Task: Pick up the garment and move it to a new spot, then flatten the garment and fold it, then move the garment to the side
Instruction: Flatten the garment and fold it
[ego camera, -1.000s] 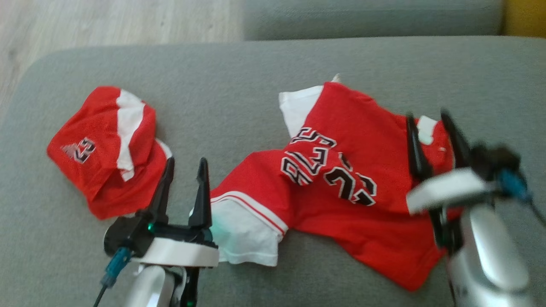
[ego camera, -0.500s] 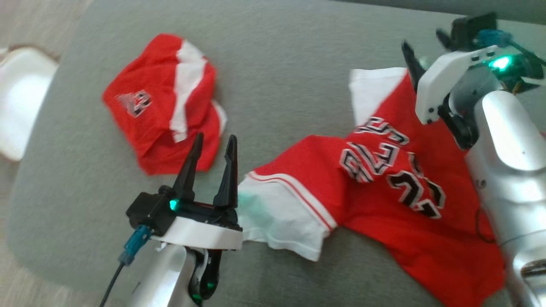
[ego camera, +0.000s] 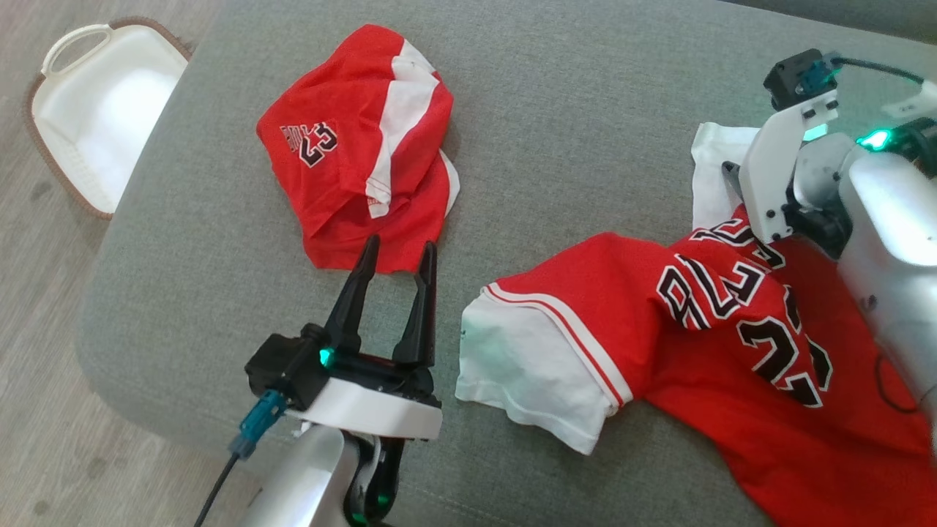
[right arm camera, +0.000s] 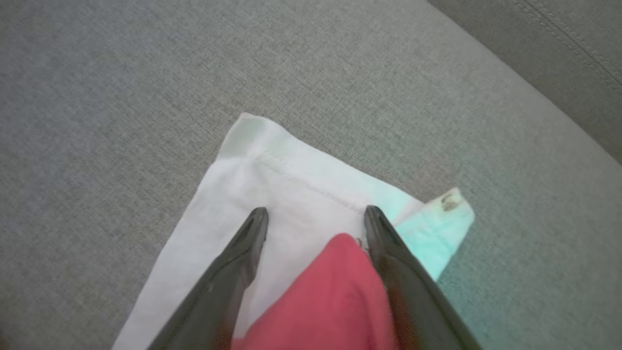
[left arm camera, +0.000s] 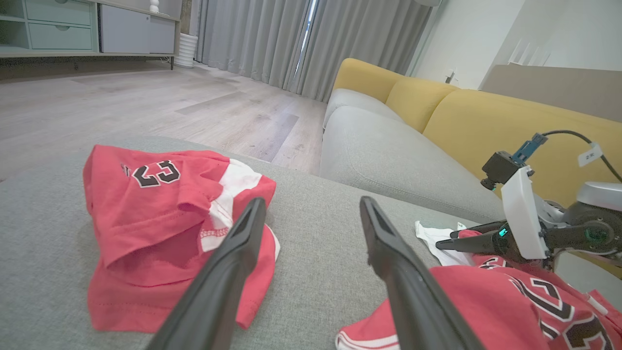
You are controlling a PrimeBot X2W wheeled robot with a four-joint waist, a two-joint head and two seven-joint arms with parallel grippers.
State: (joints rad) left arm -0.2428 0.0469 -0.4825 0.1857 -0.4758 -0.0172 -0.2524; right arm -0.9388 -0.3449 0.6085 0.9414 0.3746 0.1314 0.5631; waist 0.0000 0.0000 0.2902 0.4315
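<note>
A red jersey (ego camera: 695, 315) with white sleeves and black-and-white lettering lies crumpled on the grey cushion (ego camera: 585, 88), at the right. My right gripper (right arm camera: 316, 211) points down at its far white sleeve (right arm camera: 291, 180). It is open, its jaws straddling a red fold (right arm camera: 330, 291). In the head view its wrist hides most of the right gripper (ego camera: 732, 179). My left gripper (ego camera: 400, 245) is open and holds nothing, low over the cushion between the jersey's near sleeve (ego camera: 527, 366) and a second red garment (ego camera: 351, 146). From the left wrist, the jersey (left arm camera: 486, 301) lies right of my left gripper (left arm camera: 312, 201).
The second red garment (left arm camera: 155, 209), bunched with a white stripe and number, lies at the cushion's far left. A white basket (ego camera: 110, 110) stands on the wood floor beyond the cushion's left corner. A yellow sofa back (left arm camera: 486, 121) rises behind.
The head camera has swung left and down, so the whole picture shifted. My right gripper has gone from over the jersey's right end to its far white sleeve, fingers tipped down. Both grippers stay open.
</note>
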